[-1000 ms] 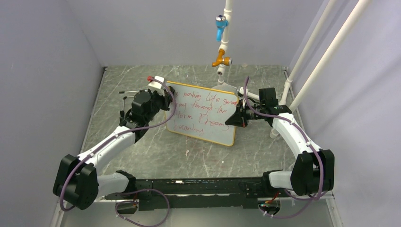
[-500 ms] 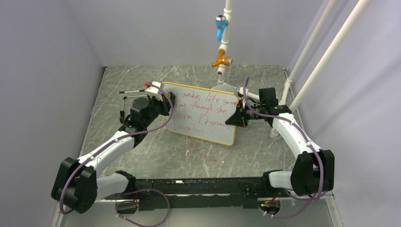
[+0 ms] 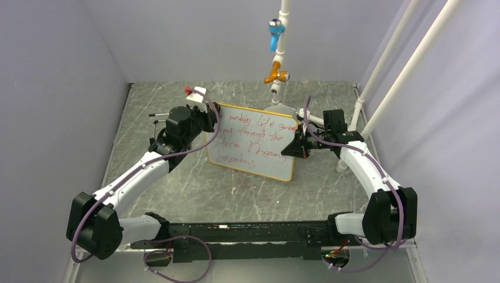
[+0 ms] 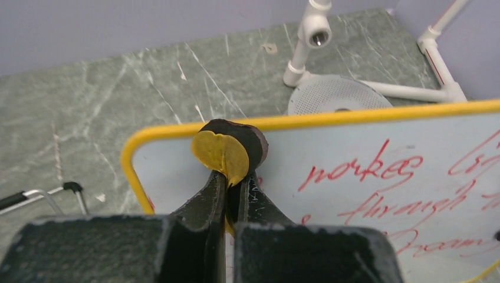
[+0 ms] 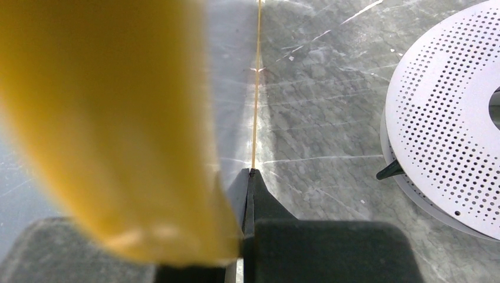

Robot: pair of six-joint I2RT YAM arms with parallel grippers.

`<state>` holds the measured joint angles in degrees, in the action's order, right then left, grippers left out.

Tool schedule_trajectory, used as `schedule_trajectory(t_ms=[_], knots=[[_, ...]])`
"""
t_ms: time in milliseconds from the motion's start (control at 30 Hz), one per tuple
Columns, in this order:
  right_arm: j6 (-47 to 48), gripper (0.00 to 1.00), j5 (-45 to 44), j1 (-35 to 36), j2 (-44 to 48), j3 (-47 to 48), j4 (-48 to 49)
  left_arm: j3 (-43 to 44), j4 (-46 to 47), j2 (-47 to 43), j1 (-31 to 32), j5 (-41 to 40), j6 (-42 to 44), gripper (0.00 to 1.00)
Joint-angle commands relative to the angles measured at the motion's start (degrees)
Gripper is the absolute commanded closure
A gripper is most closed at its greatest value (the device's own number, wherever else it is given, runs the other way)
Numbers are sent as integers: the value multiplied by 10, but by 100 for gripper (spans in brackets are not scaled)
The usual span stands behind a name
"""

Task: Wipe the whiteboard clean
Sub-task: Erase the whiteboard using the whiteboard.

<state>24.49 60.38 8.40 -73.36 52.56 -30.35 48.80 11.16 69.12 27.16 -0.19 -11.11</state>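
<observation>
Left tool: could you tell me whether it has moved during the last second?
Yes. The left tool first drew back, then ended slightly nearer the table's far edge than before, at the whiteboard's corner.

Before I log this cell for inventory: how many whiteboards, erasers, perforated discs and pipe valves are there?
whiteboard: 1
eraser: 1
perforated disc: 1
pipe valves: 2
Total: 5
</observation>
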Motion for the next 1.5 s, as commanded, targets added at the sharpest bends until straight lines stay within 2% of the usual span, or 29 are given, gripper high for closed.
schedule_trajectory(t_ms=[0, 133, 267, 400, 533, 667, 800, 1000, 1200, 1333, 1467], knots=[[42, 100, 22, 11, 22, 19, -16, 32, -8, 12, 0, -40, 22, 100], [43, 100, 22, 10, 22, 19, -16, -1, -1, 11, 11, -22, 14, 100], [43, 100, 24, 11, 21, 19, -16, -30, 3, 2, 49, -21, 7, 100], [42, 100, 22, 10, 20, 19, -16, -19, -8, 7, 59, -37, 13, 100], [43, 100, 22, 11, 22, 19, -16, 25, -30, 23, 46, -76, 41, 100], [43, 100, 20, 10, 27, 18, -16, 60, -45, 35, -8, -41, 28, 100], [44, 100, 21, 9, 28, 19, -18, 56, -50, 37, -19, -14, 17, 100], [44, 100, 23, 10, 24, 19, -17, 15, -34, 22, 38, -9, 9, 100], [44, 100, 21, 10, 23, 18, -17, 38, -58, 34, 65, -45, 23, 100], [43, 100, 21, 10, 26, 18, -16, 43, -71, 36, 44, -105, 32, 100], [44, 100, 22, 10, 26, 19, -18, 29, -70, 37, 9, -92, 15, 100]])
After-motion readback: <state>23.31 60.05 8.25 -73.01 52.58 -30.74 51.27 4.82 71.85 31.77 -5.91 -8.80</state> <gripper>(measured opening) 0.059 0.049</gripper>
